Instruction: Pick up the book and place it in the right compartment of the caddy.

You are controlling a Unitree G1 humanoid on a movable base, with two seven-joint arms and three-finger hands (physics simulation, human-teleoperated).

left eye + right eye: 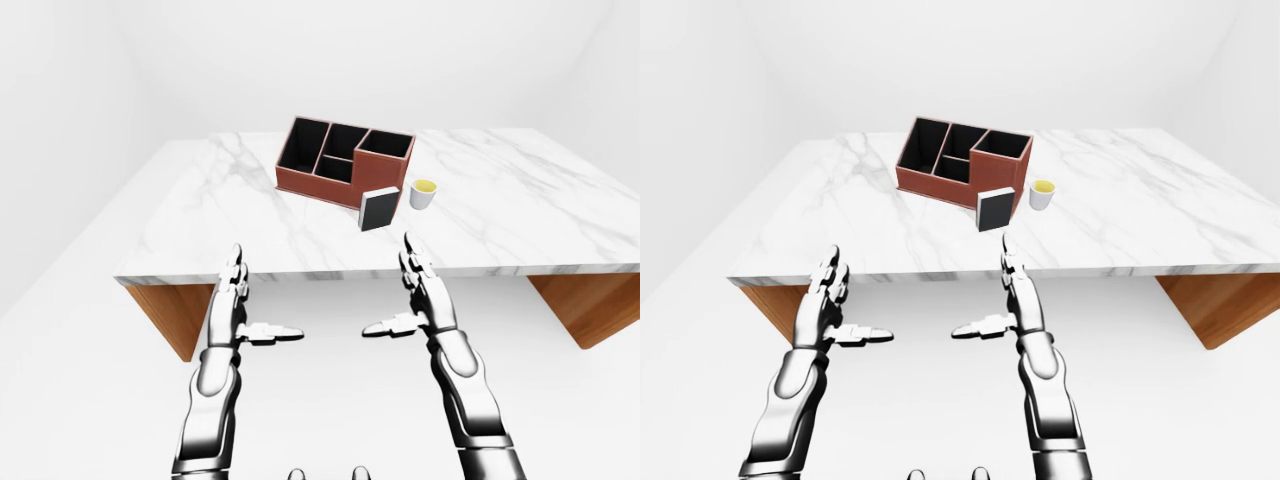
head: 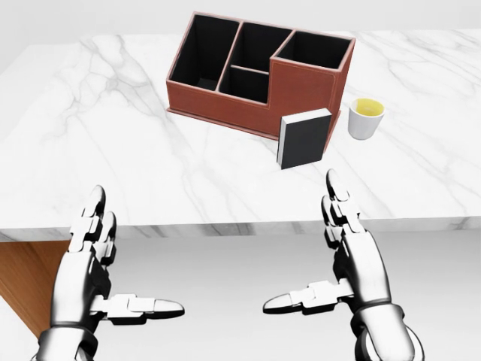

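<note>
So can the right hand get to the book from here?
Probably yes: the right hand is open just below the book, with bare table between them and nothing blocking.

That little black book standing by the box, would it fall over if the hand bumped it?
Probably. The book stands upright on a narrow edge, leaning on or just beside the caddy, so a sideways nudge may topple it. It looks stiff, so likely graspable without bending.

Even, bright, diffuse light is filling all three views, washing the walls nearly white. Objects are casting almost no shadows on the marble tabletop (image 2: 105,143). The metal hands are showing soft highlights. Everything is rendering sharp, without blur, glare or edge distortion.
</note>
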